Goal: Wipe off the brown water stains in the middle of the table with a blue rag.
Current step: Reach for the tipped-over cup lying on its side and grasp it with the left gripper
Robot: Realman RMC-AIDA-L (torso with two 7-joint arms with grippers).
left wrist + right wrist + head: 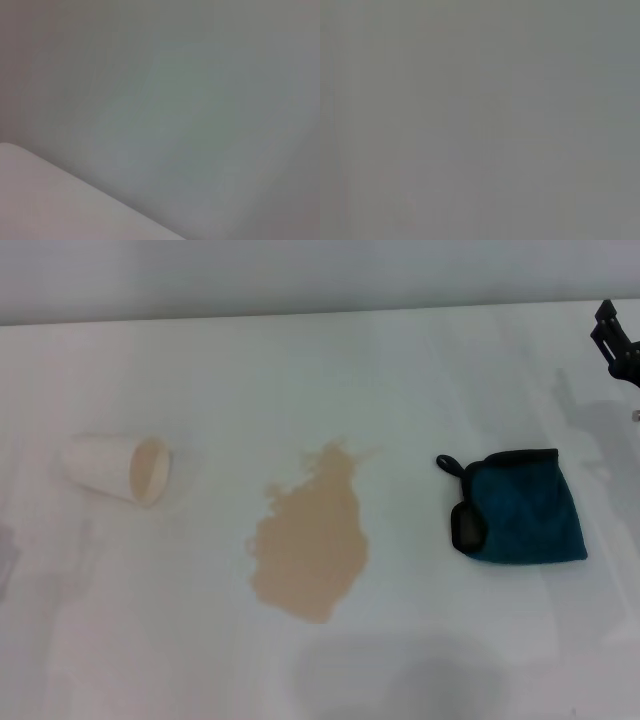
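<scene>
Brown water stains [310, 545] spread mid-table [420, 370], the blue rag [520, 505] apart on their right, a tipped paper cup [118, 469] left. Right pincer [617, 343] is cut off at the edge, grip state untellable. Left pincer is unseen; wrist views are blank.

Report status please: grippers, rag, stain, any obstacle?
Right gripper at far right edge, off the blue rag. Rag untouched beside brown water stains. Paper cup tipped left, clear of path.

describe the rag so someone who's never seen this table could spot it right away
On the white table, look to the robot's right of the brown water stains in the middle. The blue rag lies flat there: the only dark, fuzzy thing, teal with black edging and a small loop.
</scene>
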